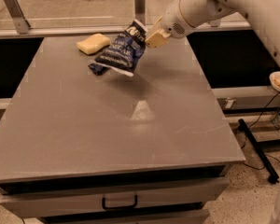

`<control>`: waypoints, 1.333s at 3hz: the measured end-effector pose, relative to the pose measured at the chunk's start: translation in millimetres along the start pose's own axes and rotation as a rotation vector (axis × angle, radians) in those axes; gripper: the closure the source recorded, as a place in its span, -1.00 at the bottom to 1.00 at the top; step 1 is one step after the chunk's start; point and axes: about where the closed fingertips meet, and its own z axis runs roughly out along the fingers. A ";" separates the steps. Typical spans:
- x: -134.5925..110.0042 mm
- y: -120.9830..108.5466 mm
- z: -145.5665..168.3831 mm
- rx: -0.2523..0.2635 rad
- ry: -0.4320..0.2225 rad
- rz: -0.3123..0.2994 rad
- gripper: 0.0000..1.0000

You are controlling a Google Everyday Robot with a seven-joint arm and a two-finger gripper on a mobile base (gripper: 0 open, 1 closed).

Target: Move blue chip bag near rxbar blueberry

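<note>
A grey tabletop (107,139), the tool (148,39) over its far side, tops a black-handled drawer (119,202) on speckled floor (256,204), glass panes (84,3) behind.

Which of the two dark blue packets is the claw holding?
The big chip bag, pinched in the gripper; the small bar lies on the table.

My arm (214,3) slopes down from the upper right of my jaws, my raised gripper (148,39) clamped on the top of the blue chip bag (121,52).
</note>
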 end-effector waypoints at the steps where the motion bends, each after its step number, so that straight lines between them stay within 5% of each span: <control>1: 8.3 -12.6 43.6 -0.028 -0.018 0.083 0.63; 4: 16.8 -21.1 89.5 -0.053 -0.032 0.172 -0.74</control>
